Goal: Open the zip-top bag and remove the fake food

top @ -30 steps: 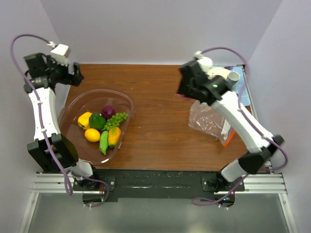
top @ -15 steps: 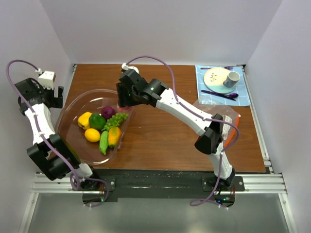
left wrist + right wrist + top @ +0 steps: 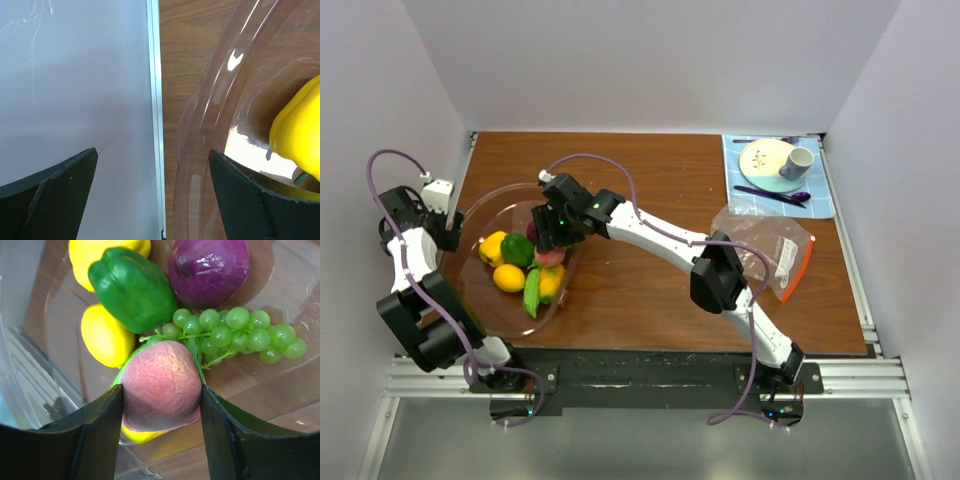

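Note:
The zip-top bag (image 3: 765,243) lies on the table's right side, clear and crinkled, with its orange zip strip (image 3: 802,262) at its right edge. The fake food (image 3: 520,262) lies in the clear pinkish bowl (image 3: 478,205) at the left: yellow pepper, green pepper (image 3: 132,287), purple onion (image 3: 209,265), green grapes (image 3: 235,332), lemon (image 3: 105,335). My right gripper (image 3: 551,245) reaches over the bowl and is opening around a pink-red peach (image 3: 161,385), now resting on the other pieces. My left gripper (image 3: 152,195) is open and empty, straddling the bowl's left rim (image 3: 200,125) by the table edge.
A blue placemat (image 3: 820,200) at the back right holds a plate (image 3: 763,158), a grey mug (image 3: 799,160) and a purple spoon (image 3: 770,192). Walls close in on the left, back and right. My right arm spans the table's middle.
My right arm swung from the bag at the right across to the bowl with the peach in its jaws. My left gripper moved nearer, down to the bowl's left rim.

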`<move>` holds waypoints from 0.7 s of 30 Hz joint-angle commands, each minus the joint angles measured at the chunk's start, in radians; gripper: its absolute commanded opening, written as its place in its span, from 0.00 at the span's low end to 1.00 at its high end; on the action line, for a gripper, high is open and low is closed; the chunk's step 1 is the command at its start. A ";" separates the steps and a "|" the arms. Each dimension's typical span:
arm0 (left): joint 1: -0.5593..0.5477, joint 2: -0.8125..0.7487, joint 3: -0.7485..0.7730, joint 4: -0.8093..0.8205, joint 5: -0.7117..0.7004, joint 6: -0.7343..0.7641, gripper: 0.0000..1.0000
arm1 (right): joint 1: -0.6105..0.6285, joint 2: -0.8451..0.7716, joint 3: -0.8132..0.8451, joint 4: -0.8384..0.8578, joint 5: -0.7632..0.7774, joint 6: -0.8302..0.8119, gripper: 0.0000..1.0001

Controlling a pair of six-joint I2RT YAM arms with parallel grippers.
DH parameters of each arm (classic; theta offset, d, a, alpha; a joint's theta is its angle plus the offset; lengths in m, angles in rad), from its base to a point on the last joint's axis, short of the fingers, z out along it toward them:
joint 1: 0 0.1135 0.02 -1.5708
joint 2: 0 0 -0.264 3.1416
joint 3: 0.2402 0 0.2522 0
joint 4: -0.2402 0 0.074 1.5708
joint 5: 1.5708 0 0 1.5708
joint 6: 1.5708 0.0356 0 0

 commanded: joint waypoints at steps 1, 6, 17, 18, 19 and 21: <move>0.004 -0.021 -0.021 0.001 0.042 0.041 1.00 | 0.000 -0.108 0.023 -0.015 0.015 -0.067 0.84; -0.012 -0.035 -0.021 -0.093 0.151 0.018 1.00 | -0.007 -0.226 -0.009 -0.084 0.099 -0.163 0.99; -0.289 -0.113 -0.027 -0.341 0.439 -0.148 1.00 | -0.141 -0.674 -0.523 -0.106 0.394 -0.183 0.99; -0.340 -0.114 -0.026 -0.347 0.494 -0.183 1.00 | -0.141 -0.695 -0.546 -0.115 0.453 -0.188 0.99; -0.364 -0.114 -0.015 -0.355 0.525 -0.201 1.00 | -0.141 -0.735 -0.578 -0.130 0.475 -0.194 0.99; -0.400 -0.101 0.008 -0.376 0.690 -0.223 1.00 | -0.141 -0.766 -0.600 -0.167 0.510 -0.197 0.99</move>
